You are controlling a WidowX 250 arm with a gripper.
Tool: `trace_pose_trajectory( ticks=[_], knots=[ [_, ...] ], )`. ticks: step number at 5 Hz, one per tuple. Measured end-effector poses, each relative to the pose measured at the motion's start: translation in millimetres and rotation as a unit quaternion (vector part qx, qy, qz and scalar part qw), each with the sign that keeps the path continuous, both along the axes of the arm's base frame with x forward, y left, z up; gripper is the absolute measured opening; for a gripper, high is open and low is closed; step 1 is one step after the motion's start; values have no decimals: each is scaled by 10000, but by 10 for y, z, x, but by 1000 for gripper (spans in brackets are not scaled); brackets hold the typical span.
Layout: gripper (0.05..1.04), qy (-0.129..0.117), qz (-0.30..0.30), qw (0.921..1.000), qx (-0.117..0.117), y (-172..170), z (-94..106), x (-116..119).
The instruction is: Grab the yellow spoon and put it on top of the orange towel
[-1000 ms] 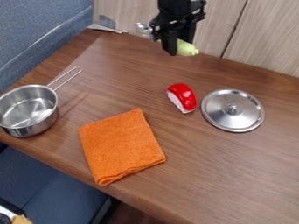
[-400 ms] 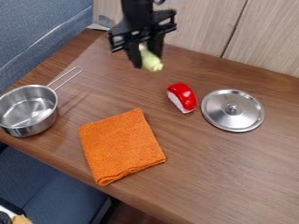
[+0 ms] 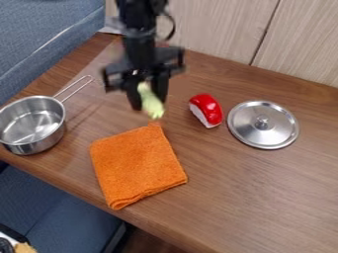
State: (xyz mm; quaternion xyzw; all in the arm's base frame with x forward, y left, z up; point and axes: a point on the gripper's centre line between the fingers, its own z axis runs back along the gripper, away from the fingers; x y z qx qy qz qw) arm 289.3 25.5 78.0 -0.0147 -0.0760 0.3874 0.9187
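Camera view: a black gripper pinches a pale yellow-green piece, not clearly a spoon, by the top corner of an orange towel. Probably light, firm, slightly slippery; best gripped around its middle.

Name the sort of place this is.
Probably a toy kitchen set up on a table: a steel saucepan, a metal lid and a folded orange towel lie on the wooden top.

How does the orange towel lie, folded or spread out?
Folded: the orange towel forms a compact, thick pad, with stacked layers showing along its lower edge.
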Motion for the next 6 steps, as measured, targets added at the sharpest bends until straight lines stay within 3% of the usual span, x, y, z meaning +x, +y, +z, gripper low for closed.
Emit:
trace_pose_trajectory(
  ticks=[1, 3, 5, 6],
  knots=[
    [433, 197, -211, 9996, 40, -46, -193, -206],
    [433, 266, -654, 9975, -16, -185, -473, -405],
    [478, 339, -612, 9975, 104, -176, -559, -359],
    [779, 462, -457, 9977, 189, -160, -560, -374]
  ],
)
